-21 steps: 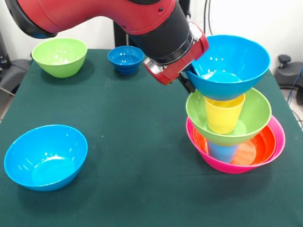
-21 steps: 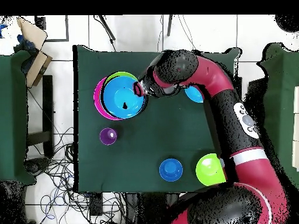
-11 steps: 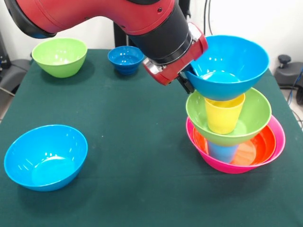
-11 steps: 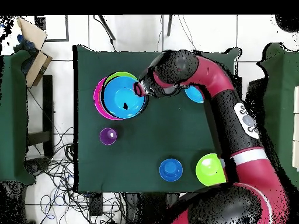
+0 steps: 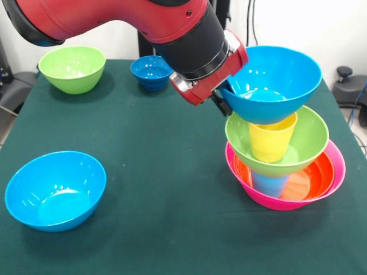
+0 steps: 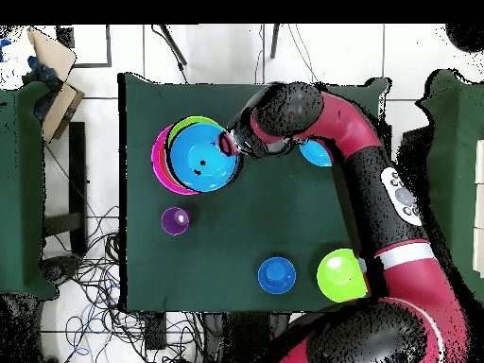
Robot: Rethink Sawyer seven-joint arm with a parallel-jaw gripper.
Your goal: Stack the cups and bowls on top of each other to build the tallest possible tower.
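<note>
We find the gripper clamped on the near rim of a bright blue bowl, one finger showing dark below the rim at the bowl's outer wall, the bowl held tilted toward the arm. That bowl sits at the top of the tower: the large pink bowl on the table as base, the orange bowl nested in it, a light blue cup upright inside, a lime green bowl above that, then the yellow cup standing in the green bowl. The blue bowl's bottom appears to touch the yellow cup's mouth, though we cannot tell whether it bears on it fully. From overhead the blue bowl covers most of the pile, slightly off toward the arm. We judge the step in hand to be seating this bowl on the yellow cup. To do it well, level the bowl first, centre its base over the cup's mouth, ease down until the rim carries the weight, then release without dragging sideways; the cup is narrow and the green bowl beneath could rock. Free on the cloth: another bright blue bowl, a second lime green bowl, the small dark-blue bowl, and the purple cup.
</note>
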